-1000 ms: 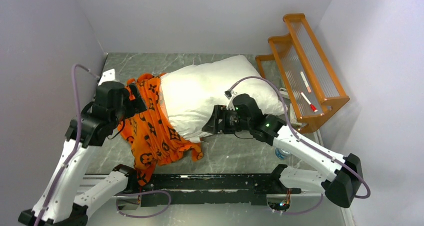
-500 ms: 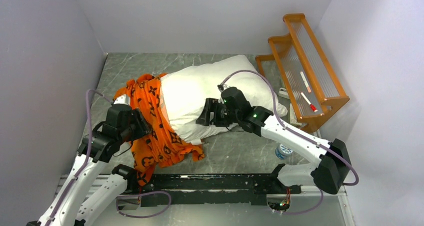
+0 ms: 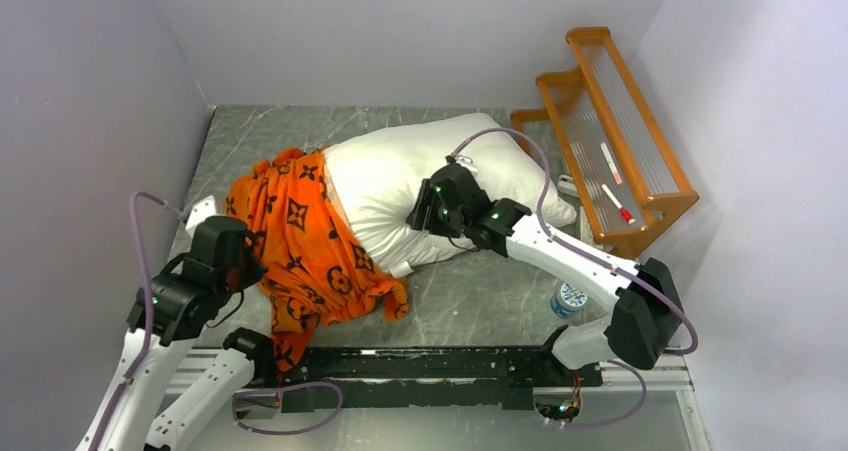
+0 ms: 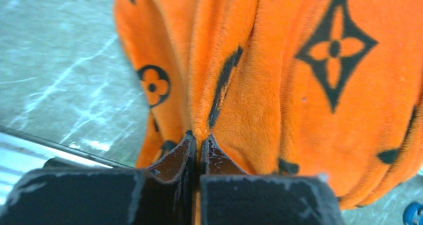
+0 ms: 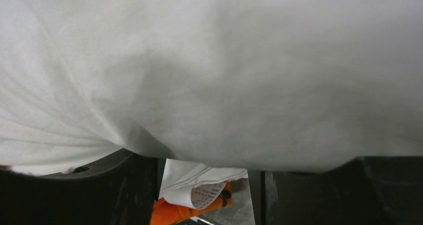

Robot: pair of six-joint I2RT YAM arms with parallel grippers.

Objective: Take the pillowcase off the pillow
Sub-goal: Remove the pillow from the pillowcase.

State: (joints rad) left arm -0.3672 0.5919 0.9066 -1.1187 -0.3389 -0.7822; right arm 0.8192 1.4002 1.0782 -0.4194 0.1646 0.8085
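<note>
The white pillow (image 3: pixel 400 176) lies across the middle of the table. Its left end is still inside the orange pillowcase (image 3: pixel 300 241), which has dark flower motifs. The bunched case trails toward the near edge. My left gripper (image 3: pixel 252 263) is at the case's left side. In the left wrist view it (image 4: pixel 198 137) is shut on a raised fold of the orange pillowcase (image 4: pixel 299 95). My right gripper (image 3: pixel 424 207) presses onto the pillow's near side. In the right wrist view the pillow (image 5: pixel 224 70) bulges over the parted jaws and hides the fingertips. The pillow's tag (image 5: pixel 199 192) shows in the gap.
An orange wooden rack (image 3: pixel 610 131) stands against the right wall, with small sticks on its shelf. A small blue-and-white bottle (image 3: pixel 571 298) sits by the right arm's base. A black rail (image 3: pixel 430 366) runs along the near edge. Walls close in on three sides.
My left gripper shut on the pillowcase and pulled it toward the near left, spreading it out. My right gripper moved from the pillow's near edge inward and down onto the pillow.
</note>
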